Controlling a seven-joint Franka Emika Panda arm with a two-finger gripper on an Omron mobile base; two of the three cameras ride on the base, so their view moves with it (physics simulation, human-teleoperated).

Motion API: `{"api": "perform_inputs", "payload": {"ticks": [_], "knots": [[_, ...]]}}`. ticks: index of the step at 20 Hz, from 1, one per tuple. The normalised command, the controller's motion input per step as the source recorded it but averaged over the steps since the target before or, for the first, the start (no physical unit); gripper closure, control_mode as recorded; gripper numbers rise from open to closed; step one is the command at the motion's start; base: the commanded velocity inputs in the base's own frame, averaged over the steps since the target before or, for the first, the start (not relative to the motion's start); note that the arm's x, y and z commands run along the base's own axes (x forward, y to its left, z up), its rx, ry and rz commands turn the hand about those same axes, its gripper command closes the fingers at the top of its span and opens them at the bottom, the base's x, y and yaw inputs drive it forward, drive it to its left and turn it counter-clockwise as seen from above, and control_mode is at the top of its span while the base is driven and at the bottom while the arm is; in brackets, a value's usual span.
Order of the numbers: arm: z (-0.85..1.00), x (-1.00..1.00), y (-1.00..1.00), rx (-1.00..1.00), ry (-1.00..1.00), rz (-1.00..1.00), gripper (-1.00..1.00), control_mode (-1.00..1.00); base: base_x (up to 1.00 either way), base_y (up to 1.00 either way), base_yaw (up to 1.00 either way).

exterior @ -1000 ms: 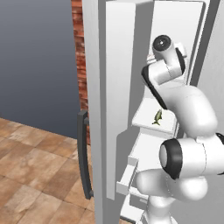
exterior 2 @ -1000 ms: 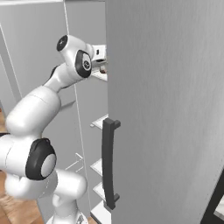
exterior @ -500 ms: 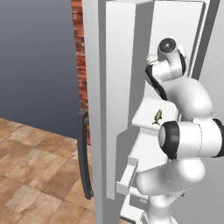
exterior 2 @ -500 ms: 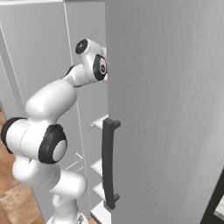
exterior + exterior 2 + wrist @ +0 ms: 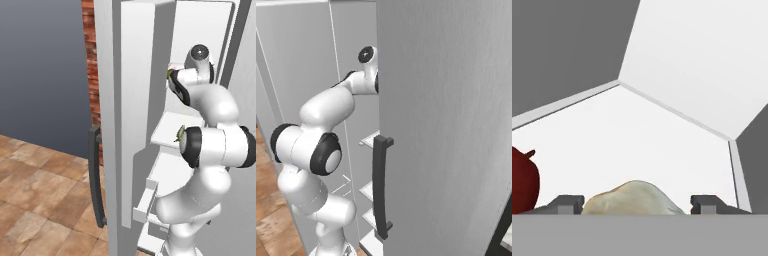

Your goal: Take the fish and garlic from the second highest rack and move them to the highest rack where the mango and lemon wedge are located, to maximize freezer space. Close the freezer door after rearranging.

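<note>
1. The garlic (image 5: 633, 198) is seen between the fingertips (image 5: 566, 203) of the gripper (image 5: 634, 204), over the highest rack (image 5: 632, 135), beside the mango (image 5: 523, 181)
2. Whether the jaws actually clamp it cannot be told
3. It is judged light, firm, rounded; best held across the widest part

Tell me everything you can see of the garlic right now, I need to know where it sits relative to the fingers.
In the hand view the garlic is a pale whitish-beige rounded bulb with a faintly mottled skin, its hump rising between the two dark fingertips of the gripper. Its lower part is cut off at the bottom of the view, so contact with the pads cannot be confirmed. Behind it lies a white shelf floor, and the red mango sits to its left in that view.
</note>
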Motion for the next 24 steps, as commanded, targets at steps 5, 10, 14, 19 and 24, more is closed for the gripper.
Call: {"api": "perform_inputs", "payload": {"ticks": [5, 10, 14, 19, 24], "knots": [[-0.03, 0.19, 0.0, 0.0, 0.06, 0.0, -1.0, -1.0, 0.0, 0.0, 0.0], [0.0, 0.0, 0.2, 0.0, 0.01, 0.0, -1.0, -1.0, 0.0, 0.0, 0.0], [0.0, 0.0, 0.37, 0.0, 0.0, 0.0, -1.0, -1.0, 0.0, 0.0, 0.0], [0.0, -0.1, 0.45, 0.0, -0.01, 0.0, -1.0, -1.0, 0.0, 0.0, 0.0], [0.0, -0.48, 0.33, 0.0, -0.07, 0.0, -1.0, -1.0, 0.0, 0.0, 0.0]]}}
